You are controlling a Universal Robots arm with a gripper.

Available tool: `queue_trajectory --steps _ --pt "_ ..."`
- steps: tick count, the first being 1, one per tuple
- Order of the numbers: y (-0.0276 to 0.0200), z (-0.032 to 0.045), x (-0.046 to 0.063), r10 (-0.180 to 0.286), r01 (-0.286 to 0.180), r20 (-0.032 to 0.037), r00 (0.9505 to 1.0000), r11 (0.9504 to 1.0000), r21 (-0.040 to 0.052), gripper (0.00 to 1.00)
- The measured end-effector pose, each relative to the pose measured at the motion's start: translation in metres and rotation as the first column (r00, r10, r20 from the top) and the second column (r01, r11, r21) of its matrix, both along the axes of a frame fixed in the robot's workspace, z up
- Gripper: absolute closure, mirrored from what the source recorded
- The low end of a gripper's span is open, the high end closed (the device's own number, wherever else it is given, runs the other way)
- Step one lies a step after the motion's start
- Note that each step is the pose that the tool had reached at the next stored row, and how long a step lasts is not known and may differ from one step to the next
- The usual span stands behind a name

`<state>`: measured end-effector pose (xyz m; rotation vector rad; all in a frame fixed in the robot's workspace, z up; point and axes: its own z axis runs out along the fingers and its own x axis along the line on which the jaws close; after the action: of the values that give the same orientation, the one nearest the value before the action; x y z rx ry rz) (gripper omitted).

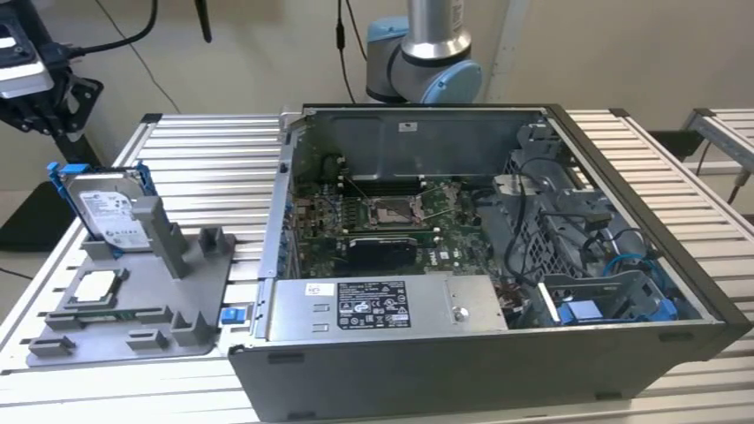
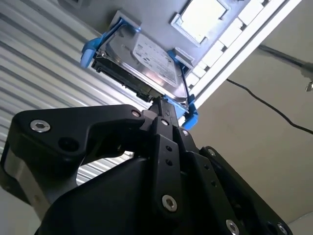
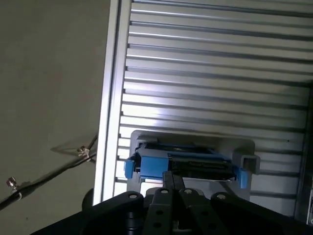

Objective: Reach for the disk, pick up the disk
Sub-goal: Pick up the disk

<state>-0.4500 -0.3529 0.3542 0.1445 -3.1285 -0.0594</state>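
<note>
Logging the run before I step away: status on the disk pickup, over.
Gripper shut, empty, short of the disk. It stands upright in the grey holder, on the exterior view's left of the computer case. Holder's grey post stands close beside it.

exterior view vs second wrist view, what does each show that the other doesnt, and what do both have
The exterior view adds the open computer case with its motherboard, the arm base behind it, and a blue clip by the tray. The second wrist view adds the gripper up close, fingers shut, aimed at the edge of the disk, plus a cable on the floor. Both show the disk upright in the grey tray, the chip and the slatted table.
</note>
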Motion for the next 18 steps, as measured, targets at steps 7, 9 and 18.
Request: queue_trajectory --steps 7,9,18 --pt "0.0 0.0 0.0 0.111 -0.111 0.0 0.9938 0.9938 0.0 1.0" --pt "0.0 0.0 0.0 0.142 -0.142 0.0 0.9899 0.9899 0.0 1.0" --pt "0.0 0.0 0.0 0.27 -0.27 -0.0001 0.9628 0.9628 -0.0005 1.0"
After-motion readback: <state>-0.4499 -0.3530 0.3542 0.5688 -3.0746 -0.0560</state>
